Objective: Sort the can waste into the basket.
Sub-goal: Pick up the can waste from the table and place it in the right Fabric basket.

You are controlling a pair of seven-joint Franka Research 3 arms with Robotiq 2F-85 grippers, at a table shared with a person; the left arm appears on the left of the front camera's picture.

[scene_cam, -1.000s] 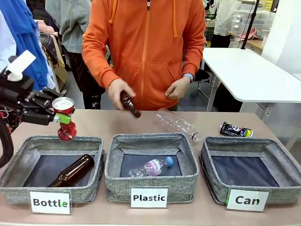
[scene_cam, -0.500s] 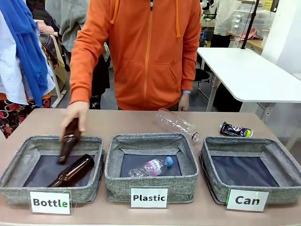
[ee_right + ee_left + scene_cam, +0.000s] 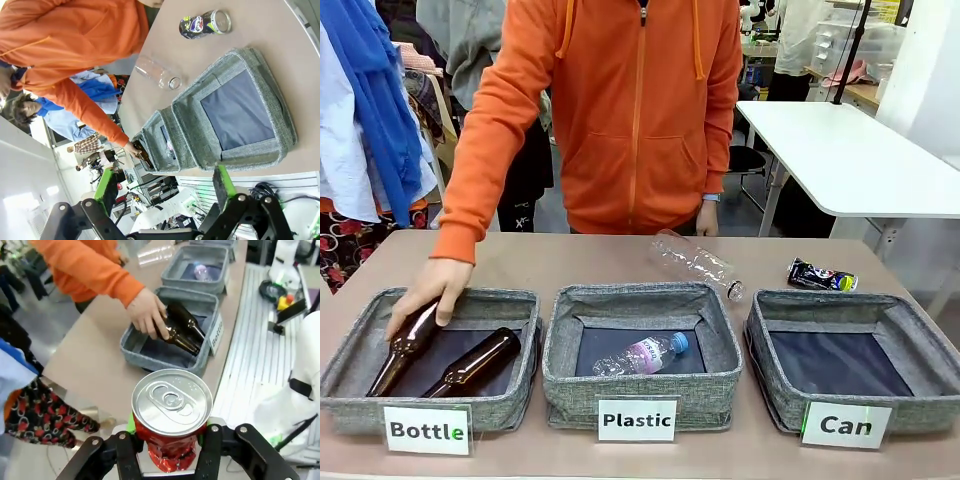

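Holding the crushed red can (image 3: pixel 172 402) by its pinched waist, left gripper (image 3: pixel 170 457) squeezed tight on it, up beside the left end of the table (image 3: pixel 520 265). Not in the Can basket (image 3: pixel 775 380) yet, far over at the right end. Next: carry it across, past the person's hand (image 3: pixel 425 293) laying down a brown glass bottle (image 3: pixel 400 355), then let go. Shiny round silver top, thin crinkly metal. Soft grey woven basket, dark inside. Dark crushed can (image 3: pixel 822 276) lying just behind the basket. Right gripper (image 3: pixel 165 192) wide apart, holding nothing.

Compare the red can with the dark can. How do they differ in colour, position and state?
Colour: the red can is red with a silver top, while the dark can is blue-black with green-white print.
Position: the red can is gripped in the robot's left hand, in the air, while the dark can lies on its side on the table, behind the Can basket.
Shared: both are drink cans, and neither is in the basket.
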